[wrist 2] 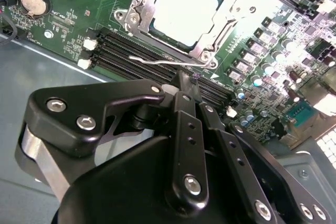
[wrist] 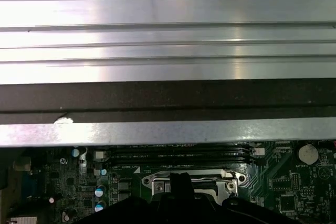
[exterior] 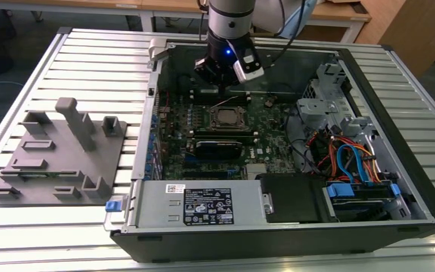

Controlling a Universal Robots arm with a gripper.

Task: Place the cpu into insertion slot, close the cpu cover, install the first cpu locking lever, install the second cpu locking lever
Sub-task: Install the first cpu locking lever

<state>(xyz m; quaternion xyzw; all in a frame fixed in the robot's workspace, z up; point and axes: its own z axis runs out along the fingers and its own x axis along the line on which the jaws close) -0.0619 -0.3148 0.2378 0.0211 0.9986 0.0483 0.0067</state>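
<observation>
The cpu [wrist 2: 181, 11] sits in the insertion slot [exterior: 226, 118] under the closed cpu cover [wrist 2: 137, 4], just beyond my gripper [wrist 2: 185, 80], jaws pressed together beside a thin locking lever [wrist 2: 157, 61]. In the exterior view, the computer case [exterior: 278, 241] lies on the ribbed bench [exterior: 89, 62], with a grey fixture [exterior: 59, 164] at its 9 o'clock.

Ribbed metal table [exterior: 51, 243]; wooden desks [exterior: 338, 14] behind; dark grey floor [exterior: 74, 20].

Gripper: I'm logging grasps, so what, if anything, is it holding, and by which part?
Nothing visible: the gripper has its jaws shut, tips beside the locking lever by the cpu cover.
</observation>
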